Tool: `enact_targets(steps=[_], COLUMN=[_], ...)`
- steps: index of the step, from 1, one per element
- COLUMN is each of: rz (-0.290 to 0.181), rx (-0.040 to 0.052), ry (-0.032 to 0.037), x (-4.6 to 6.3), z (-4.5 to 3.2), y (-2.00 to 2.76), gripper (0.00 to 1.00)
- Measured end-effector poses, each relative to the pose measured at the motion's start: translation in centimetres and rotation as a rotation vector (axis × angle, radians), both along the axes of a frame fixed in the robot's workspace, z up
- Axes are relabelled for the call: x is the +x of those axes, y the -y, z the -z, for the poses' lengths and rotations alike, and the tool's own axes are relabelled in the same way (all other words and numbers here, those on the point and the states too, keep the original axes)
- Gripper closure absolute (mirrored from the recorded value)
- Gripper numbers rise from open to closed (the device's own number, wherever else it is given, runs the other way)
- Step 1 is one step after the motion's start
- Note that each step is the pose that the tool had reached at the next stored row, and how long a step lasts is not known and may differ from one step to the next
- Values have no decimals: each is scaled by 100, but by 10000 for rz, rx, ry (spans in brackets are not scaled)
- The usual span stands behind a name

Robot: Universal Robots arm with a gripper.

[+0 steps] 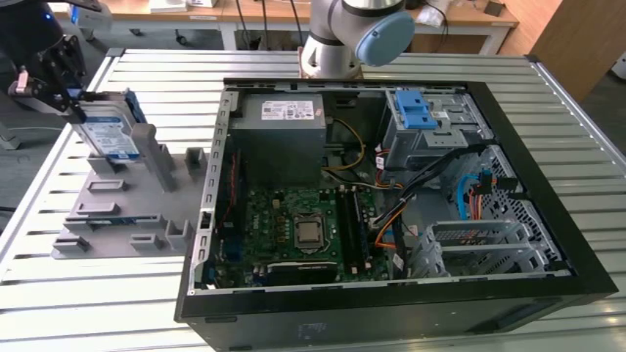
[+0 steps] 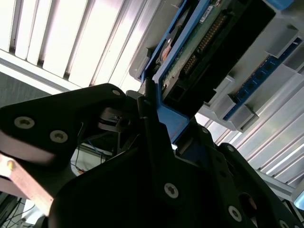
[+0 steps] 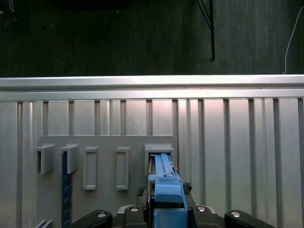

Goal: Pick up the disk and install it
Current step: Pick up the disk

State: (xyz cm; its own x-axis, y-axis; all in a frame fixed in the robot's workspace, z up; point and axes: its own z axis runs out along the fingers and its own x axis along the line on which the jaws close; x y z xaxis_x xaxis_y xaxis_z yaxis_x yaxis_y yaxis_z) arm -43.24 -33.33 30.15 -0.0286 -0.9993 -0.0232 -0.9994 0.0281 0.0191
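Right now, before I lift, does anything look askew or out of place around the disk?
Nothing stands out. The disk stands on edge in its slot of the grey holder, the hand gripping its blue carrier squarely. The open computer case beside it looks orderly.

The disk (image 1: 105,136) is silver metal framed in blue plastic.

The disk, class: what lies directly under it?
A grey slotted rack on the slatted table. The disk stands upright over one slot; its lower edge covers the slot's inside, so whether it rests there cannot be told.
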Motion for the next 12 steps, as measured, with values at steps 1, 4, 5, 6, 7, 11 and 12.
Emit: enact_targets(steps=[1,4,5,6,7,11,12], rz=[1,0,0,0,1,0,0], rx=[0,0,0,0,0,1,0], ry=[-1,0,0,0,0,1,0], x=[0,0,0,0,0,0,0], z=[-9,-30,-38,-47,-58,-97,-106], y=[0,0,0,0,0,0,0], gripper=[64,64,64,64,64,64,64])
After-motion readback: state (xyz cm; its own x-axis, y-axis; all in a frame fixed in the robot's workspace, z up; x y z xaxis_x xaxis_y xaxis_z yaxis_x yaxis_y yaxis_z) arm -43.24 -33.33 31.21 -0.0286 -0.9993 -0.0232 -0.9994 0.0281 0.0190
